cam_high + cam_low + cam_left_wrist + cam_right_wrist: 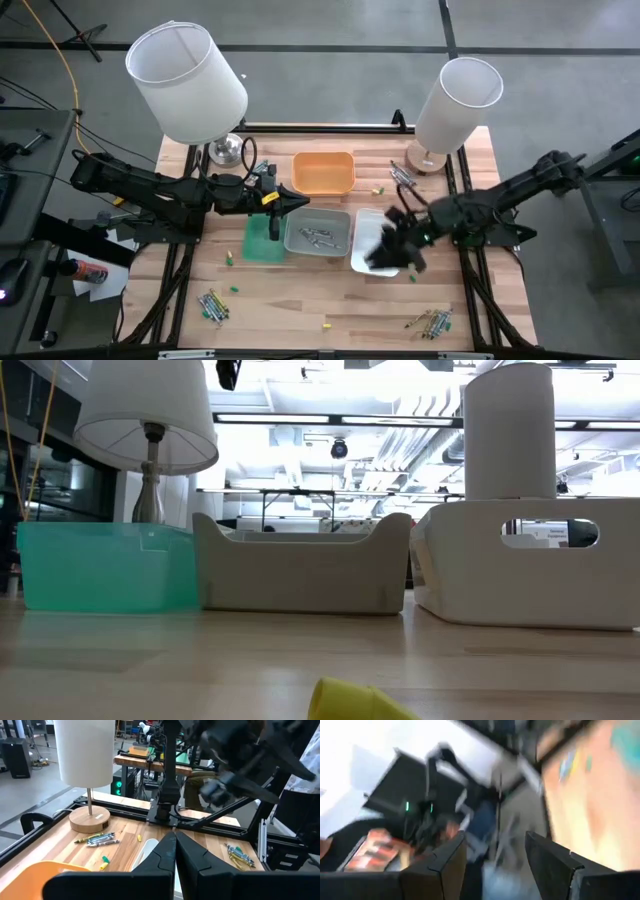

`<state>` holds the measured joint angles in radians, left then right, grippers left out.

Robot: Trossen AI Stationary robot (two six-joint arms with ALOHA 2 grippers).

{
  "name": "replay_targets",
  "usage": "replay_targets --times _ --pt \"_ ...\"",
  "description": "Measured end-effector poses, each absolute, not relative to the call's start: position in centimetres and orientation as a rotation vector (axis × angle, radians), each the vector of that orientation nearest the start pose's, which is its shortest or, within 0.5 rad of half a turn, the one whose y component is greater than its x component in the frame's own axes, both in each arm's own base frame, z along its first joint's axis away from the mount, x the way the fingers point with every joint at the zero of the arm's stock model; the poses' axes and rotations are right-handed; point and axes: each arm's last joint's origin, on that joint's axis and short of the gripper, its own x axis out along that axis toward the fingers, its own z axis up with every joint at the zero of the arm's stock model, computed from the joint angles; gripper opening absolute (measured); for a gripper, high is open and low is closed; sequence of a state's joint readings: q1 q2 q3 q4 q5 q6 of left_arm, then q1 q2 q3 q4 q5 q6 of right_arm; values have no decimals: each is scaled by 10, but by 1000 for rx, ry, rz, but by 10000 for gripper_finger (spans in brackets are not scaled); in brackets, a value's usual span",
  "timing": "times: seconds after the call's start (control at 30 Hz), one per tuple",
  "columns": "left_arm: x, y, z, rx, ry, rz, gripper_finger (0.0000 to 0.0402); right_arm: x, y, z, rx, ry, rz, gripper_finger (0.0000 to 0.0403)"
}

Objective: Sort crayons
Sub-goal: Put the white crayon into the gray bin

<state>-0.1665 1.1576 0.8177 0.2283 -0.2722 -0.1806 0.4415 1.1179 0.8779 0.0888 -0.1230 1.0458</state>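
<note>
The left gripper (pixel 300 203) is hovering with its jaws pressed together and empty, just beside the grey tray (pixel 318 232), between it and the orange tray (pixel 324 172). The right gripper (pixel 392 250) is hanging over the white tray (pixel 366 240), on the grey tray's other side, jaws standing half open with nothing between them. Grey crayons (pixel 318 237) are lying inside the grey tray. 3 loose crayon clusters (pixel 213 305) are lying on the table (pixel 300 310) away from it.
</note>
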Motion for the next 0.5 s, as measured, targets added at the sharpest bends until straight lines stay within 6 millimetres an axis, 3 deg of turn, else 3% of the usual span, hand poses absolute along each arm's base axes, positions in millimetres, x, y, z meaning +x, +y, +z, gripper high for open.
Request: replay_targets --times 0.1,0.3,0.5 --pt "258 -35 310 -156 99 115 0 212 136 324 1030 674 404 197" --pt "258 -35 310 -156 99 115 0 178 176 303 904 1166 210 197" --pt "258 -35 310 -156 98 115 0 166 198 285 824 1298 155 197"
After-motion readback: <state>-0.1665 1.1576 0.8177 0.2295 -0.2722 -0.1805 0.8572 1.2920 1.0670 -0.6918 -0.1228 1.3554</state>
